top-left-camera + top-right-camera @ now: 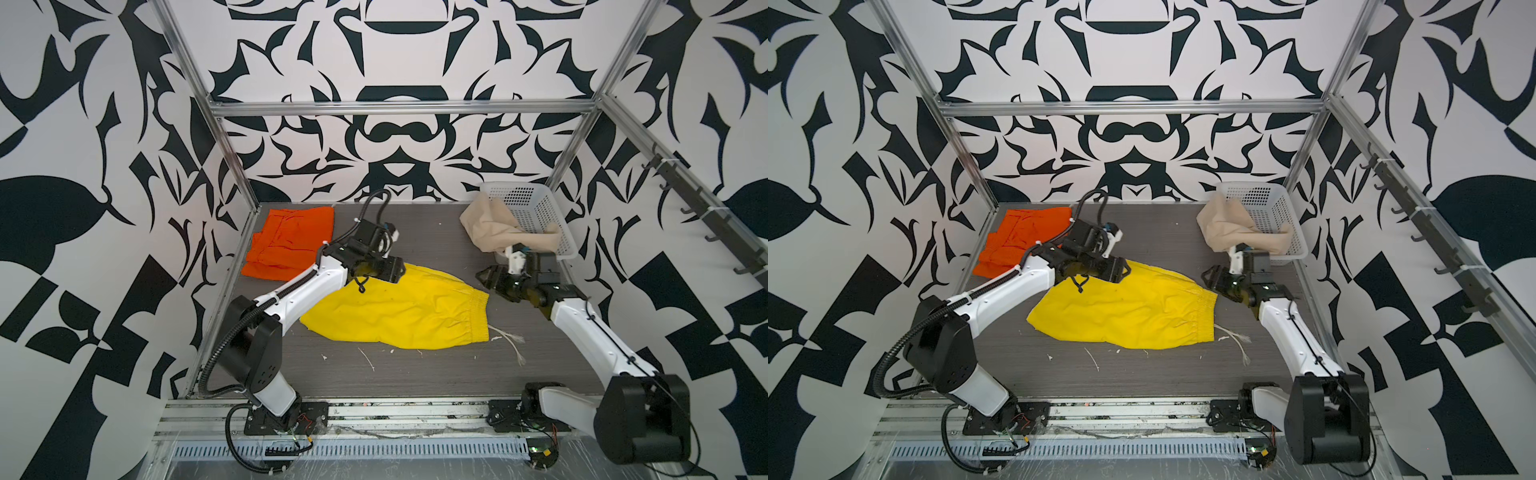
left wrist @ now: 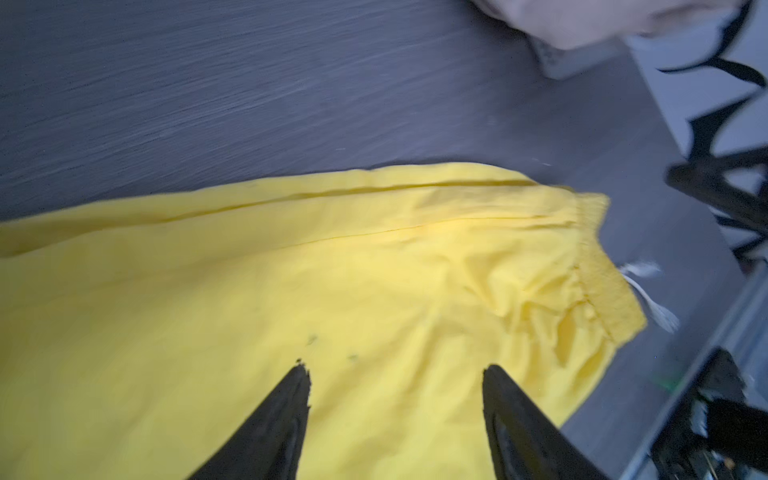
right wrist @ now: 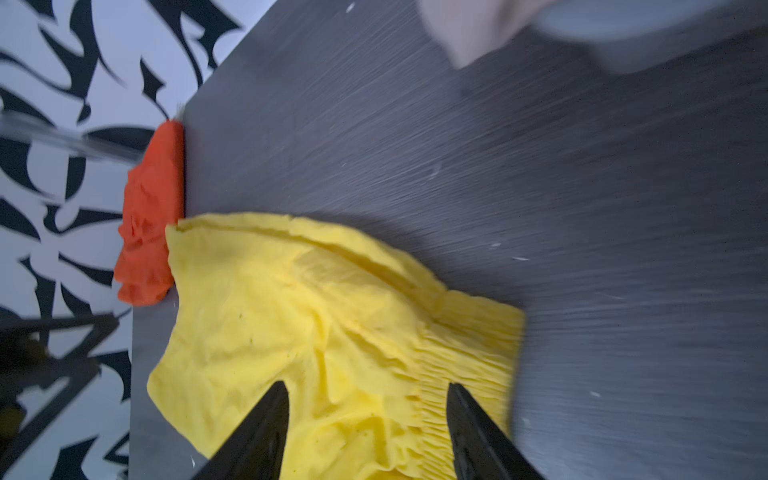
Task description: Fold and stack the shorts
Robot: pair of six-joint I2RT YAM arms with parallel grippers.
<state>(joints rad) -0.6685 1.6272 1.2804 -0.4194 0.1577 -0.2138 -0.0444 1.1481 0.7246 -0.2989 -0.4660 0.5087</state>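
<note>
Lying crosswise, yellow shorts (image 1: 399, 307) point their waistband (image 1: 478, 316) at the right end effector (image 3: 368, 384), parted like the left end effector (image 2: 395, 370)

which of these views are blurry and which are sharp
Left wrist view: motion blur, the table grain smeared into streaks, the yellow shorts soft. Right wrist view: same streaking, the orange shorts fuzzy at the edges. Both top views: sharp and evenly lit, no glare.

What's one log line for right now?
left tool: open, above yellow shorts | right tool: open | orange shorts: folded | beige shorts: draped over basket
</note>
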